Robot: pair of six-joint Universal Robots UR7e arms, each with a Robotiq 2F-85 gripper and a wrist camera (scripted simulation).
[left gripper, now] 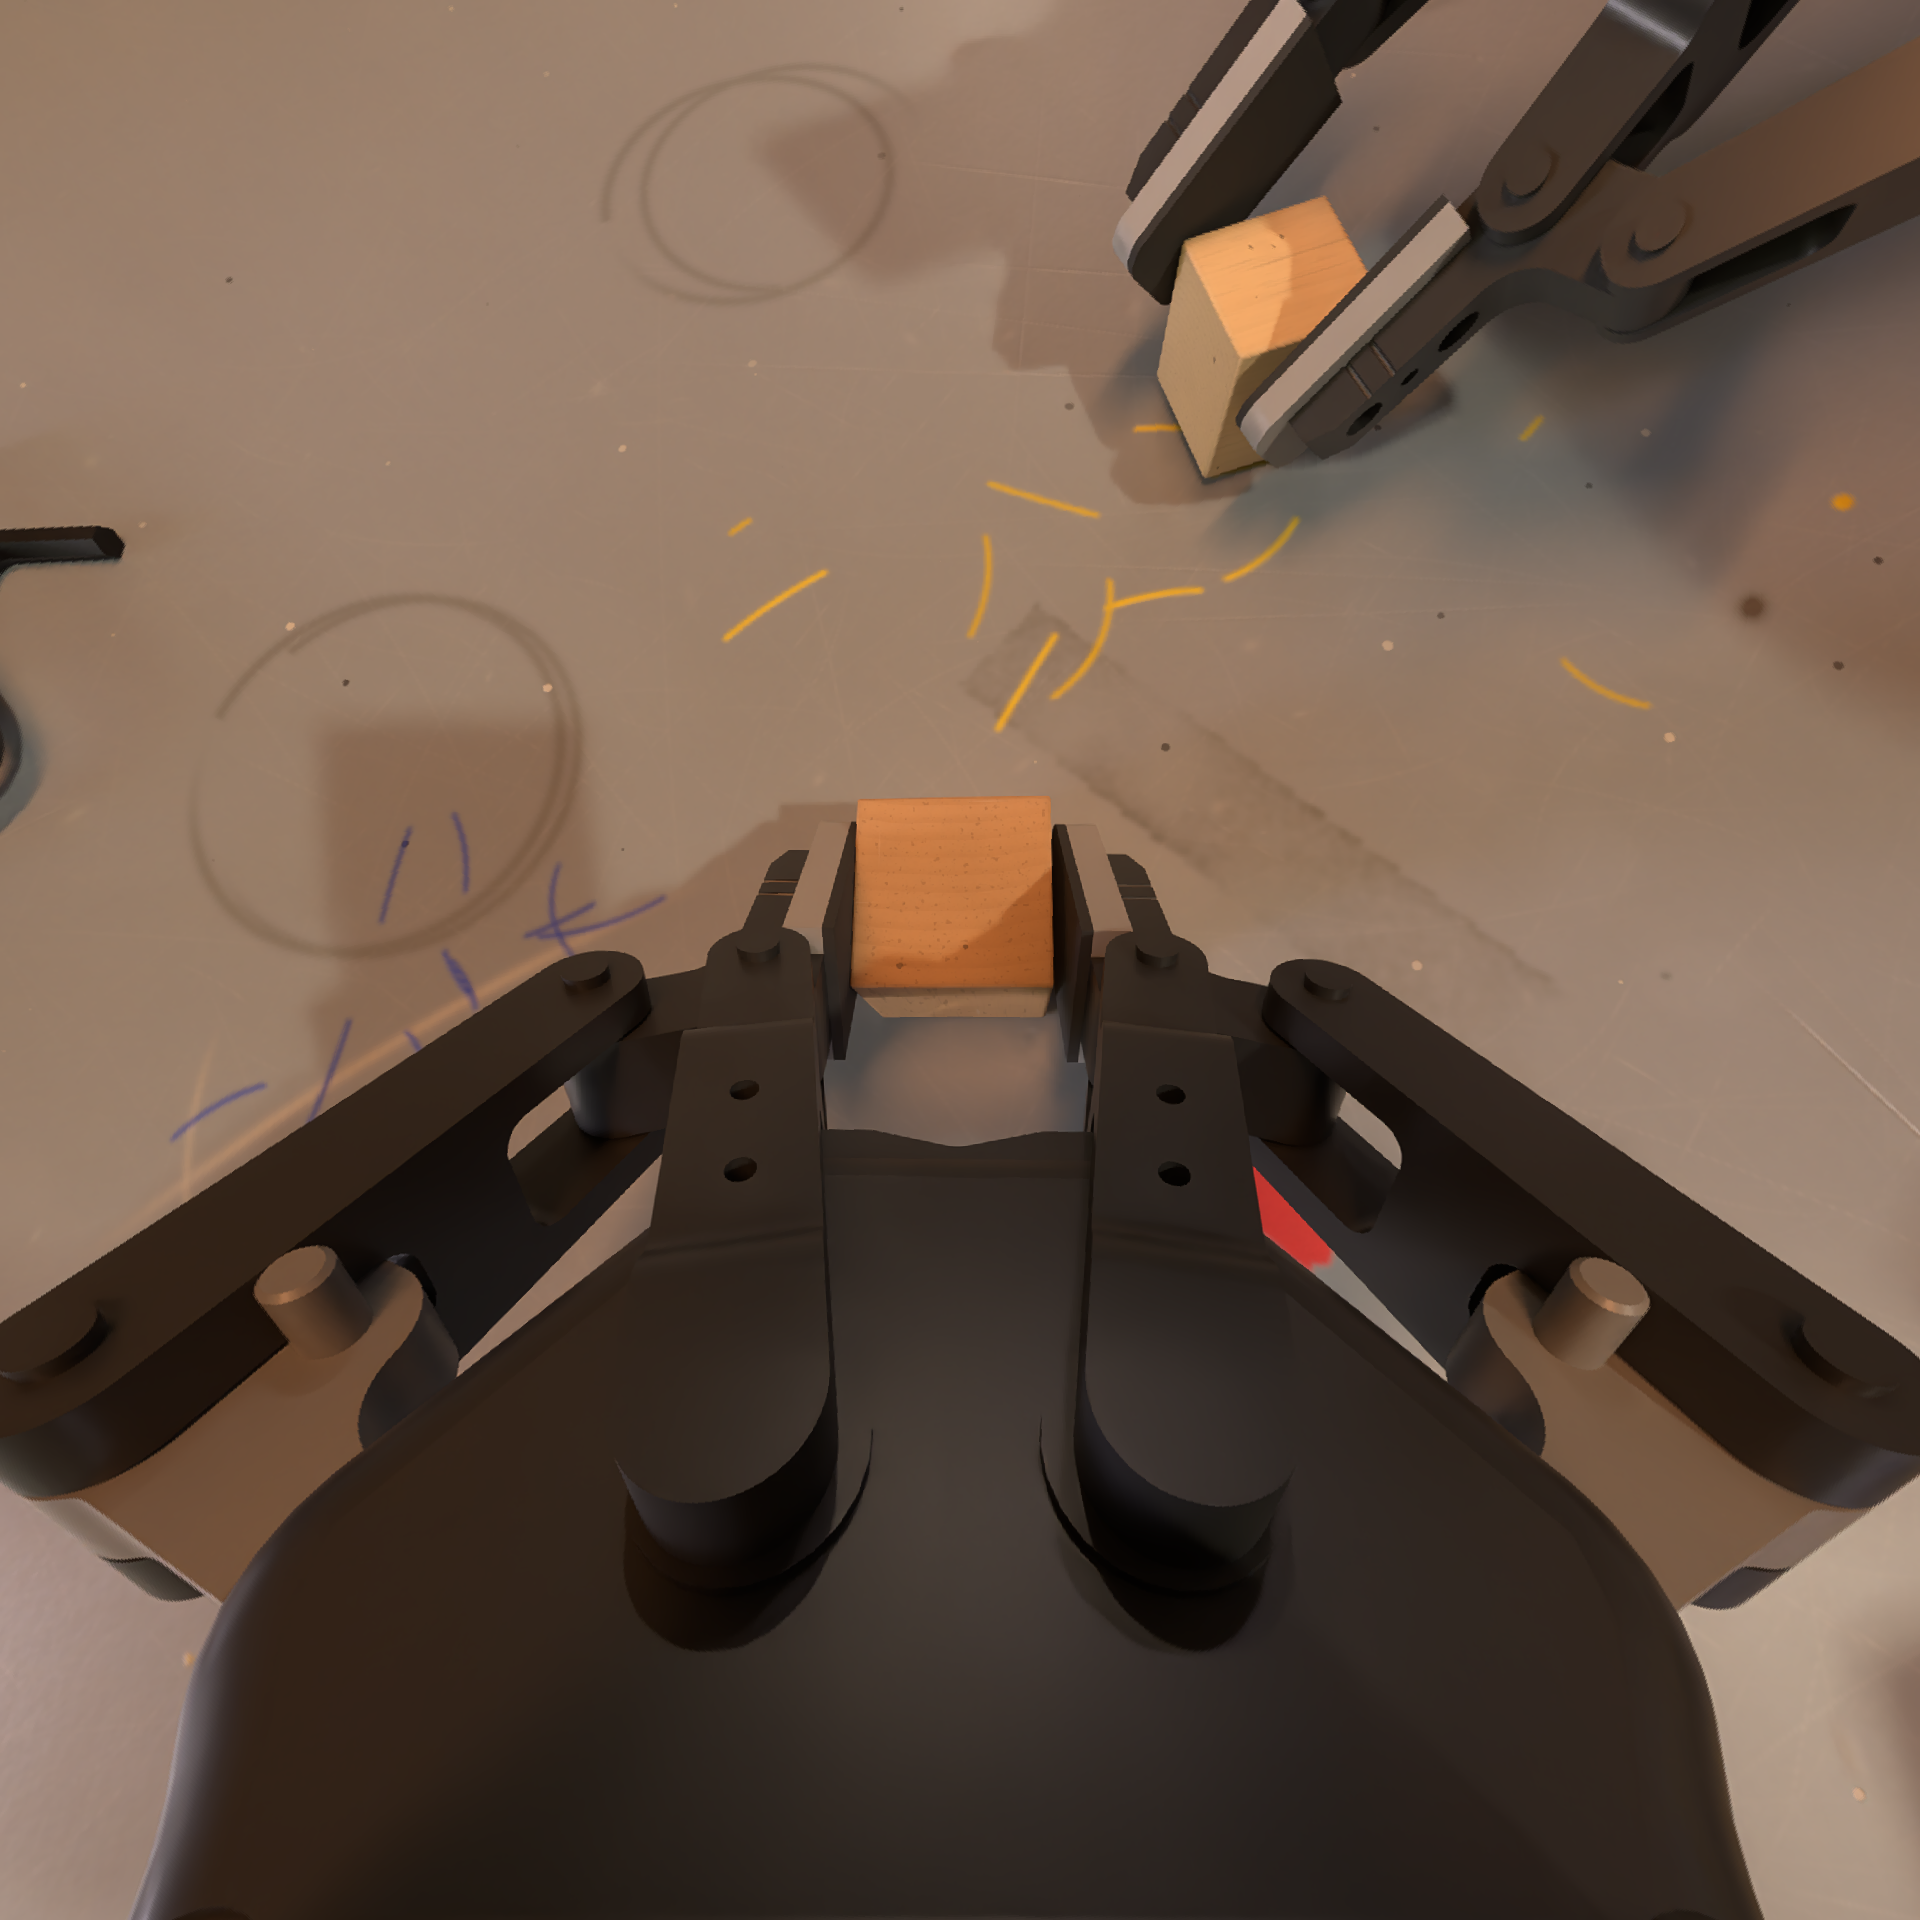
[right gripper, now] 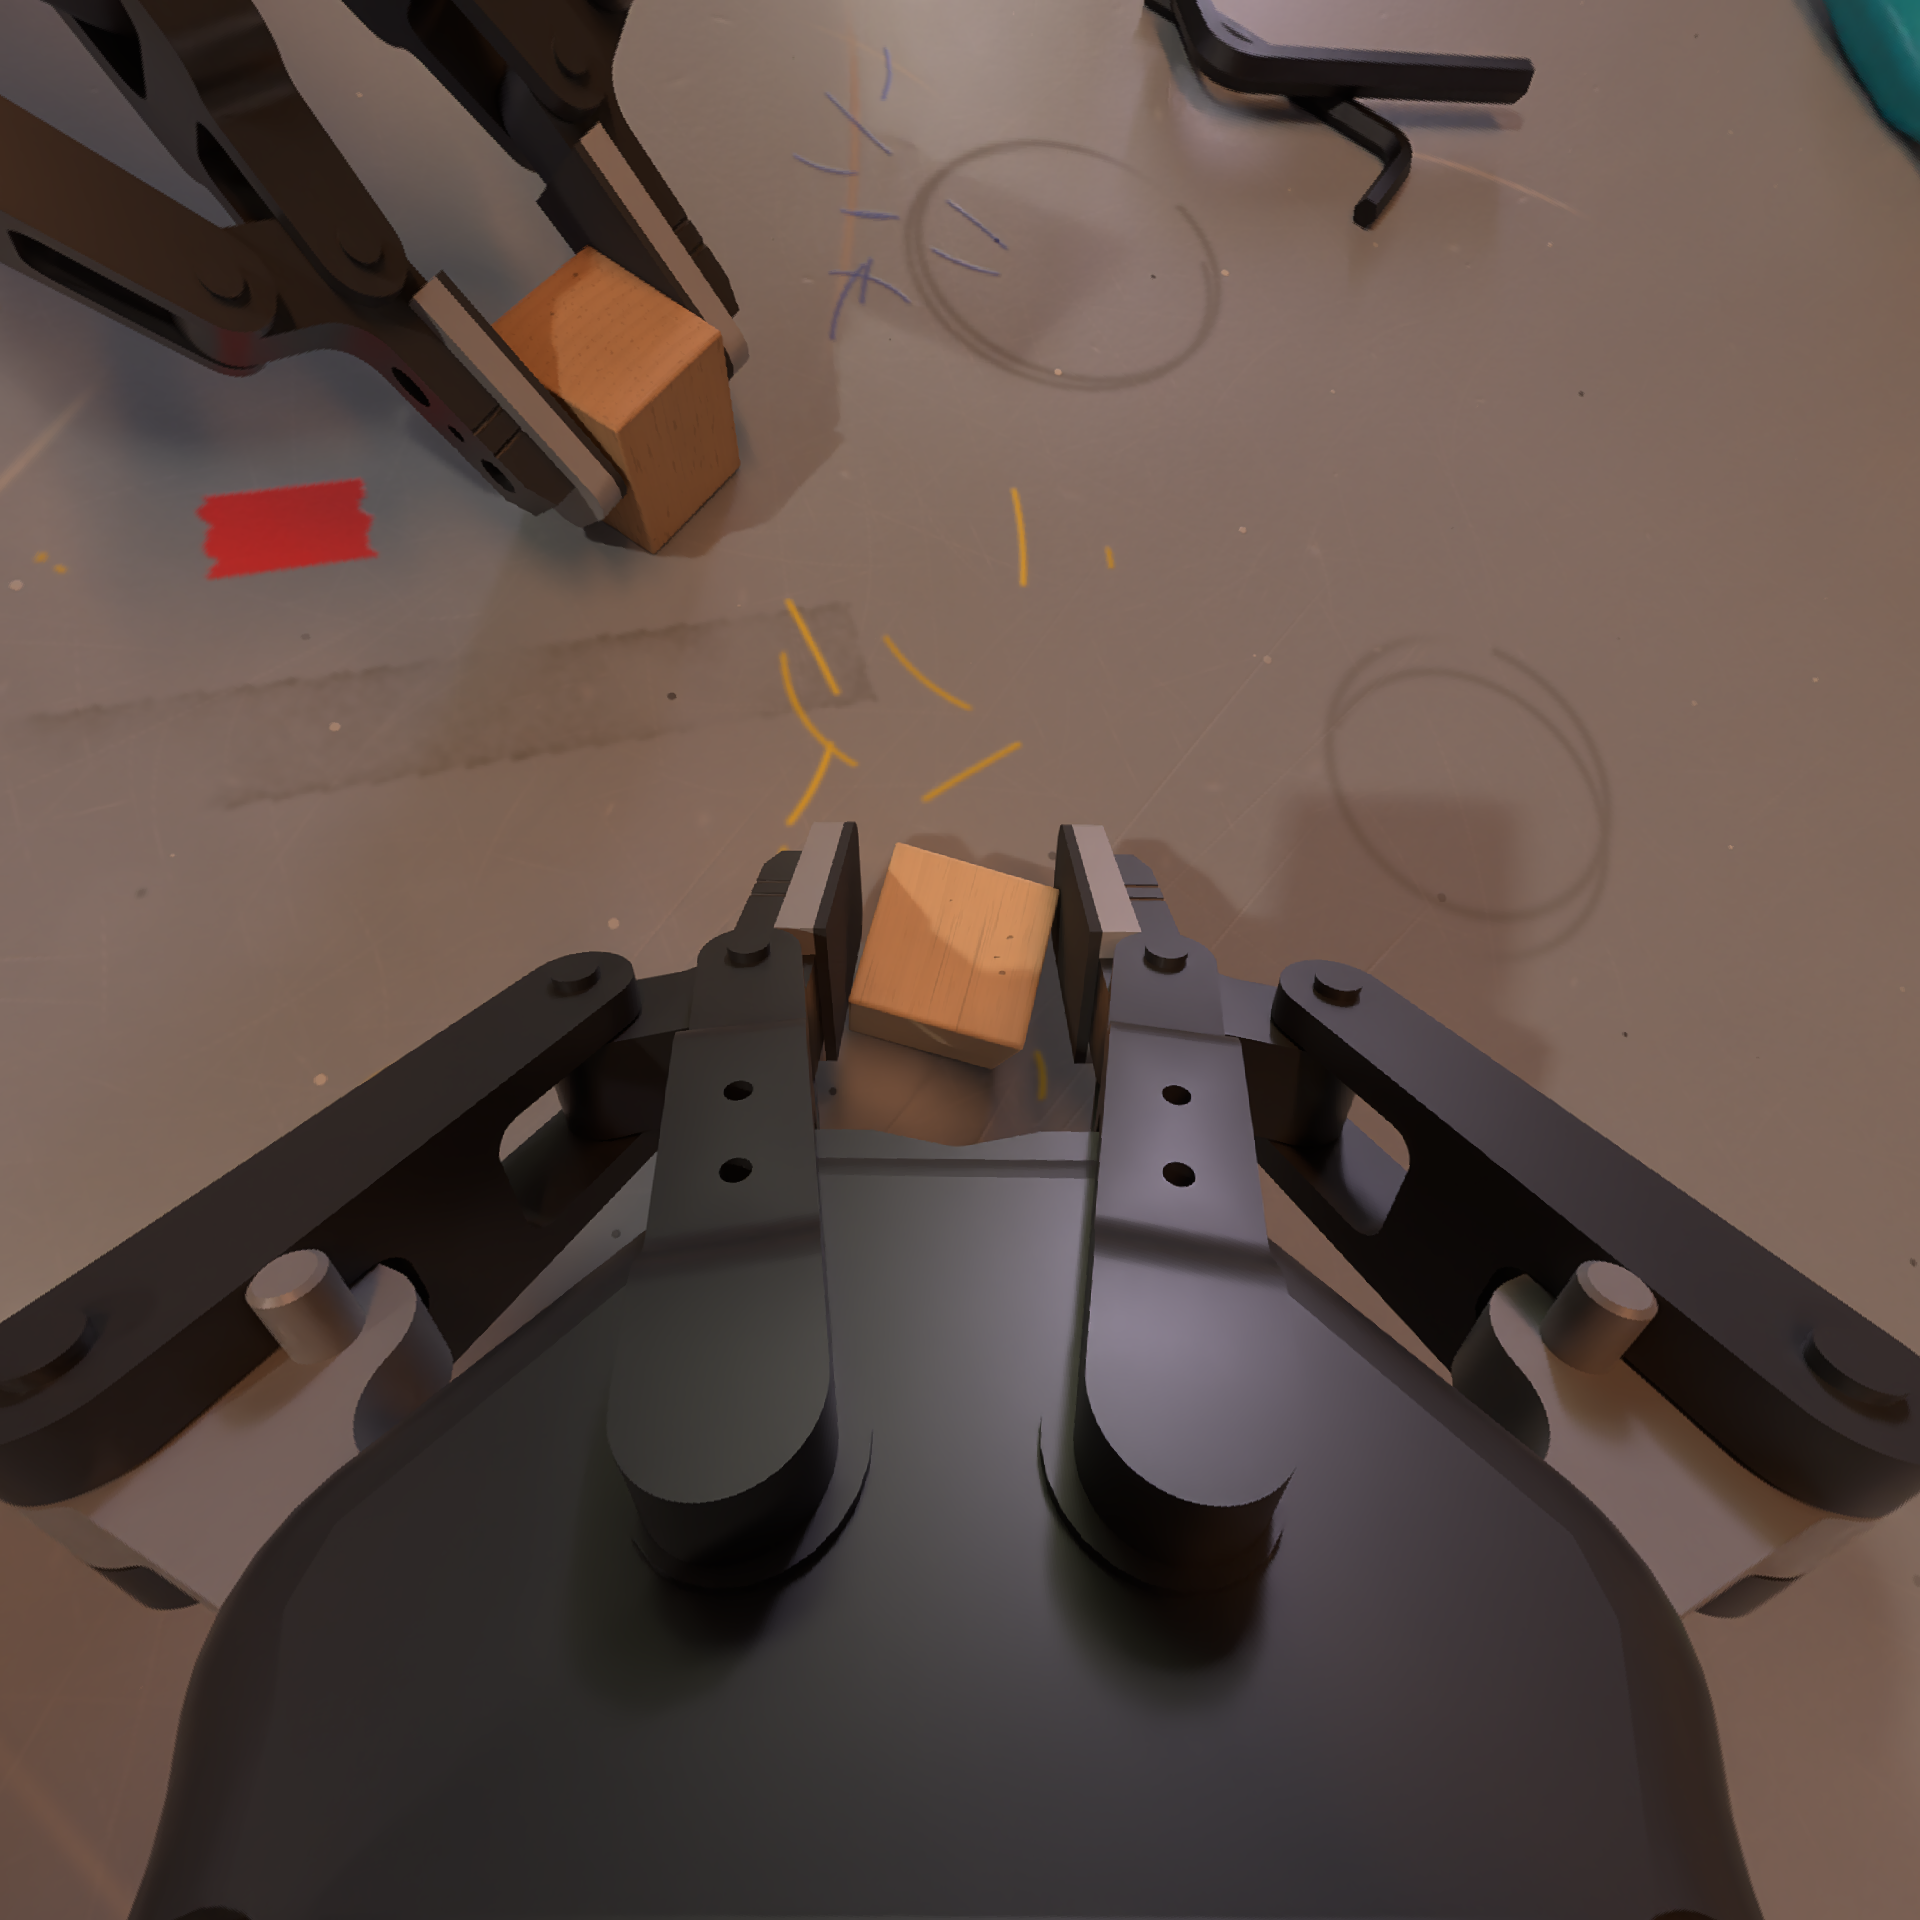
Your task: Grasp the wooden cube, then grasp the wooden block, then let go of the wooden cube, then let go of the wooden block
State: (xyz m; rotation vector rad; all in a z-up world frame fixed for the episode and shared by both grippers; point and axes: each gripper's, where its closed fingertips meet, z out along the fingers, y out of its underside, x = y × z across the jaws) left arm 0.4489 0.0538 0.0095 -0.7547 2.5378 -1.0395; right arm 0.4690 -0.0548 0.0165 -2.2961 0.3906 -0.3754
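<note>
My left gripper [left gripper: 953, 914] is shut on the orange-brown wooden cube [left gripper: 953, 899], which sits square between the pads, low on the table. It also shows in the right wrist view [right gripper: 623, 395], at the upper left, with the left gripper [right gripper: 665, 436] around it. My right gripper [right gripper: 958, 925] is shut on the paler wooden block [right gripper: 951, 940]. The block sits twisted between the pads and touches them at opposite corners. The left wrist view shows this block [left gripper: 1247, 312] at the upper right, standing on the table inside the right gripper [left gripper: 1216, 353].
Black hex keys [right gripper: 1351, 94] lie at the top of the right wrist view, right of centre, and one end shows in the left wrist view [left gripper: 62, 542]. A strip of red tape [right gripper: 286, 528] is stuck to the grey table [right gripper: 1351, 520]. A teal object [right gripper: 1886, 73] is at the top right corner.
</note>
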